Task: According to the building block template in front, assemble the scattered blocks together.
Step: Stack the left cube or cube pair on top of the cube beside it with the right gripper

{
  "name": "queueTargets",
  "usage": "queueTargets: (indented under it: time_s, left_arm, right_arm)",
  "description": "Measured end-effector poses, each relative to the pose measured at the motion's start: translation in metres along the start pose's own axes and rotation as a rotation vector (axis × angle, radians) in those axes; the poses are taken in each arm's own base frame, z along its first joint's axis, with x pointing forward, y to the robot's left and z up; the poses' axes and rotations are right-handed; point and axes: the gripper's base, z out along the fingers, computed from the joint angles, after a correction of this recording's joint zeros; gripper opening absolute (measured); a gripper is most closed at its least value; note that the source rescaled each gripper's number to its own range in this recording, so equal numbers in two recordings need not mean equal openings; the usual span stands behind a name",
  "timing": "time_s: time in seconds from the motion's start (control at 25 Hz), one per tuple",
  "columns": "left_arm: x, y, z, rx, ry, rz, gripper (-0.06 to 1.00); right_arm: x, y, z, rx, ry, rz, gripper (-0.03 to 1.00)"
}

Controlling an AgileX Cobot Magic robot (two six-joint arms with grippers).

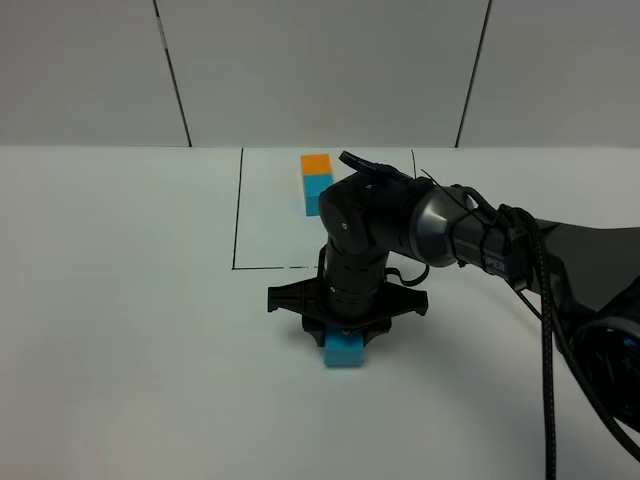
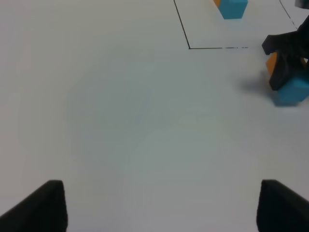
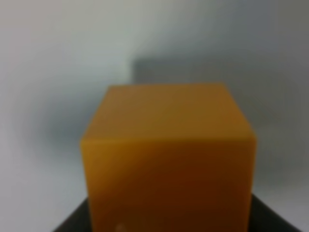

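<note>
The building block template (image 1: 316, 183), an orange cube joined to a cyan-blue one, lies inside the black-outlined square at the back; its cyan end shows in the left wrist view (image 2: 232, 7). My right gripper (image 1: 345, 332) points straight down in front of the square, shut on the scattered orange block (image 3: 168, 159), which fills the right wrist view. The scattered cyan-blue block (image 1: 345, 349) lies on the table right under and in front of that gripper. In the left wrist view the orange block (image 2: 272, 63) sits close against the cyan-blue block (image 2: 292, 92). My left gripper (image 2: 157, 198) is open and empty, high over bare table.
The black outline of the square (image 1: 236, 215) marks the table behind the blocks. The right arm and its cables (image 1: 545, 290) stretch in from the right side. The table top (image 1: 120, 300) is plain white.
</note>
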Motion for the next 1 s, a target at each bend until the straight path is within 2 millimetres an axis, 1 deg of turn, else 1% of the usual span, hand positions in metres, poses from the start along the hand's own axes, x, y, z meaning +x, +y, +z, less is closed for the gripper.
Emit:
queueTargets:
  time_s: [0.2,0.32,0.72,1.0]
  left_arm:
    - [0.000,0.000,0.000,0.000,0.000,0.000,0.68]
    - [0.000,0.000,0.000,0.000,0.000,0.001,0.68]
    - [0.000,0.000,0.000,0.000,0.000,0.001,0.68]
    - [0.000,0.000,0.000,0.000,0.000,0.001,0.68]
  right_arm:
    - [-0.003,0.013,-0.004,0.014,-0.007,-0.030,0.01]
    - [-0.004,0.016,0.002,0.026,0.009,-0.035,0.01]
    - [-0.006,0.015,0.020,0.049,0.037,-0.037,0.01]
    - [-0.010,0.015,0.020,0.048,0.035,-0.031,0.01]
